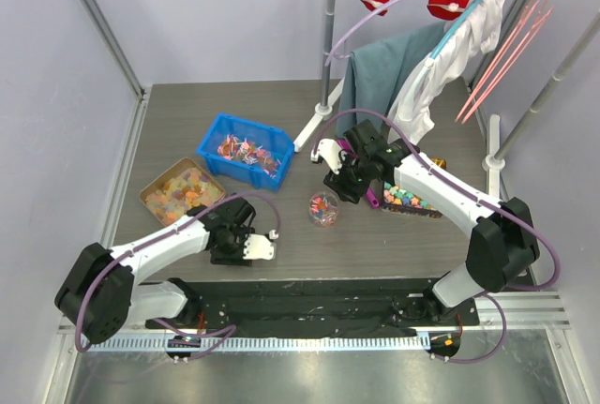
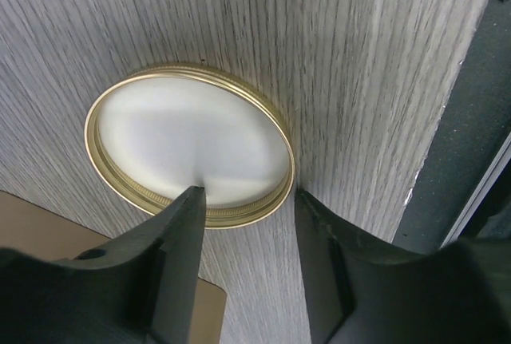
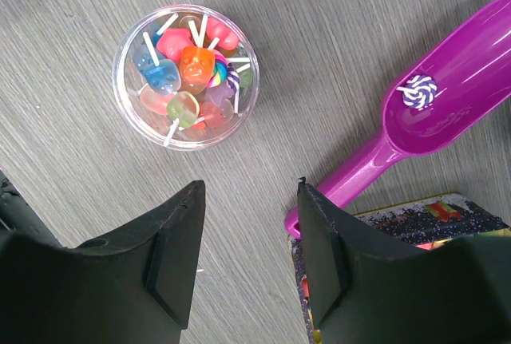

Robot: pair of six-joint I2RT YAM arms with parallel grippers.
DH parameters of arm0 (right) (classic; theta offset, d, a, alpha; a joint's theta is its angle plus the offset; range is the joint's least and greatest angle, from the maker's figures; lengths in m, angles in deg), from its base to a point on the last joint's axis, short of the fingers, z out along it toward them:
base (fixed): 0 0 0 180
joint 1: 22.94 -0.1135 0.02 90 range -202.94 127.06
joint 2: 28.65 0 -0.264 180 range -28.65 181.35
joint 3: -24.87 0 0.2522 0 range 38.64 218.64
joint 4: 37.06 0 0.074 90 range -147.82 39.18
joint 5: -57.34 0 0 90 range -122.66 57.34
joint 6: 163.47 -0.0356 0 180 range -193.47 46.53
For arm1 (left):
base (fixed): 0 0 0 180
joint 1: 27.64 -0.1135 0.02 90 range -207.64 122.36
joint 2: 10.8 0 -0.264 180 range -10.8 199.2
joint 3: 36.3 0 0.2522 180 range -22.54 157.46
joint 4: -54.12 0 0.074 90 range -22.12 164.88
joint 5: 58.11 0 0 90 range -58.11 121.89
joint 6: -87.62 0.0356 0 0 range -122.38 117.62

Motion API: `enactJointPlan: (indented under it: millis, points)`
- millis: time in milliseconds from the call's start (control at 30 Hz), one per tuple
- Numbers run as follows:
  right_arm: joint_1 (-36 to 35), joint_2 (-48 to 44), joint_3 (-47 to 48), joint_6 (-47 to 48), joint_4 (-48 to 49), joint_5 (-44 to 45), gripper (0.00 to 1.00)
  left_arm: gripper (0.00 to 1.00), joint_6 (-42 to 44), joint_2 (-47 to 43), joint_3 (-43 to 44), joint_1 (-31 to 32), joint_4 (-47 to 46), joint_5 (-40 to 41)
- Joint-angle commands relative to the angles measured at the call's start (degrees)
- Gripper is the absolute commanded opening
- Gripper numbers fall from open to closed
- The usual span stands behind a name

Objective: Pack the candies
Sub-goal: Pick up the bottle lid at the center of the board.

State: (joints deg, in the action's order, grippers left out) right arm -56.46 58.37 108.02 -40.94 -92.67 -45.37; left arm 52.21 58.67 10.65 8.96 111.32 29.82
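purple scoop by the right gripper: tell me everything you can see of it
The purple scoop looks like glossy magenta plastic, one piece: a deep open bowl and a narrower handle. It lies flat on the wood-grain table, bowl facing up. The handle's end sits at the corner of the dark tray; contact is unclear. One purple-and-white swirl sweet rests in the bowl. The right gripper is open and not holding it.

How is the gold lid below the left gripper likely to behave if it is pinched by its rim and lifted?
The gold lid looks like thin metal, so it is probably stiff and light. Its rim is shallow, so the left gripper might lose it. Lying flat on the table, it would likely slide rather than roll if pushed.
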Motion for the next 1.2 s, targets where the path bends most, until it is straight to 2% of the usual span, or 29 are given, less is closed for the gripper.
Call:
enactJointPlan:
  millis: [0,167,300,467,633,833,967,1167]
  points:
    - [0.3,-1.9,0.0,0.0,1.2,0.1,0.55,0.5,0.3,0.1,-1.7,0.6,-3.8,1.4]
    - [0.4,-2.0,0.0,0.0,1.2,0.1,0.55,0.36,-0.4,0.4,-1.6,1.2,-4.3,1.7]
    - [0.3,-2.6,0.1,0.0,1.2,0.1,0.55,0.19,-0.5,0.8,-1.3,1.5,-4.7,1.6]
    - [0.5,-3.3,0.3,-0.1,1.2,0.1,0.54,0.16,-1.9,0.9,-0.4,1.9,-4.9,1.1]
    - [0.6,-4.3,0.8,-0.2,1.2,0.1,0.55,0.01,-6.0,0.7,3.7,1.8,-3.2,-2.1]
    - [0.6,-5.6,1.5,-0.5,1.1,-0.1,0.55,0.0,-12.0,-0.7,13.5,1.9,2.4,-11.7]
    - [0.6,-6.6,2.0,-0.5,0.6,-1.0,0.55,0.0,-13.7,-1.2,23.5,1.7,7.6,-18.5]
    - [0.6,-8.9,3.6,-0.9,1.0,-1.5,0.56,0.0,-15.7,0.8,36.1,-0.6,14.6,-32.2]
